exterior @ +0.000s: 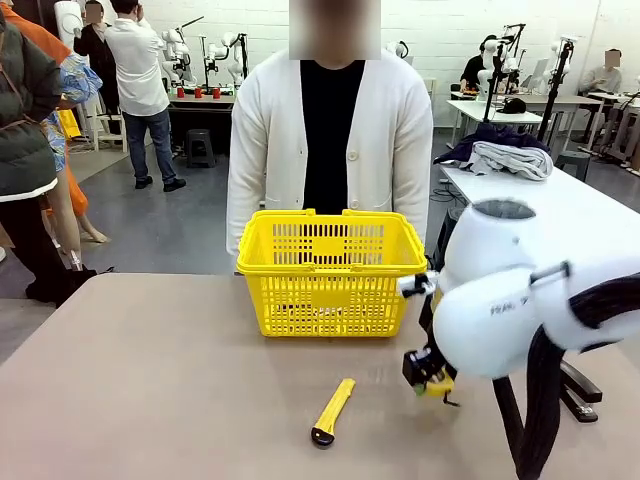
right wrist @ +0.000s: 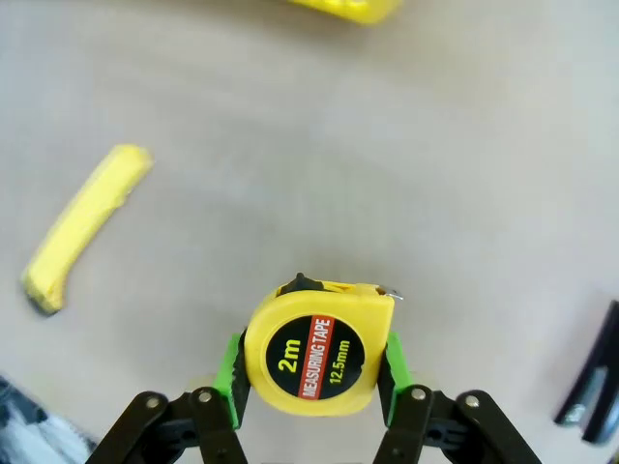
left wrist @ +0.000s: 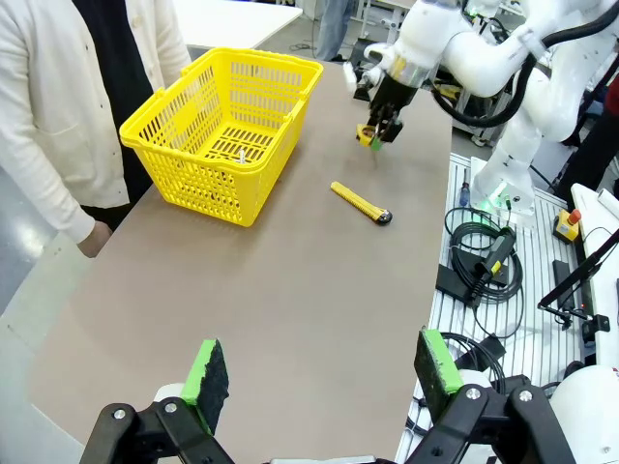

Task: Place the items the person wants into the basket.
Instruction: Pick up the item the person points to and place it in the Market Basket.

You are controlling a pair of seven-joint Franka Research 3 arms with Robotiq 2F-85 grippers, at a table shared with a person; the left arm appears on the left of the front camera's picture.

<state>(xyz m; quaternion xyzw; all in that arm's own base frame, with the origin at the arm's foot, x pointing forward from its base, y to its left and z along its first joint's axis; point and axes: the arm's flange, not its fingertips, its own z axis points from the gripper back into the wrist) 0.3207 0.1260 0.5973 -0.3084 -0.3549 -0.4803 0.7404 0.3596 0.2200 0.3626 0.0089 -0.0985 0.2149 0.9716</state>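
The round yellow tape measure (right wrist: 317, 353) sits clamped between the green pads (right wrist: 229, 379) of the right gripper (right wrist: 311, 377), one pad pressed to each side of its rim, its black label facing the wrist camera. In the front view the right gripper (exterior: 430, 378) hangs just above the counter (exterior: 150, 380), to the right of the basket (exterior: 330, 270), with the yellow of the tape measure (exterior: 441, 384) showing at its tip. From the left wrist view the same gripper (left wrist: 375, 133) is seen past the far corner of the basket (left wrist: 227, 130), the tape measure (left wrist: 368, 138) a small yellow spot in its grasp.

The left gripper (left wrist: 324, 372) stands with its two green pads wide apart and nothing between them, over the near edge of the counter.

Counted: one tape measure, one basket, one yellow utility knife (exterior: 333, 411) lying flat on the counter in front of the basket, and one black stapler (right wrist: 592, 379) at the counter's right side. A small light object lies on the basket floor; what it is cannot be told. The person (exterior: 325, 140) stands just behind the basket.
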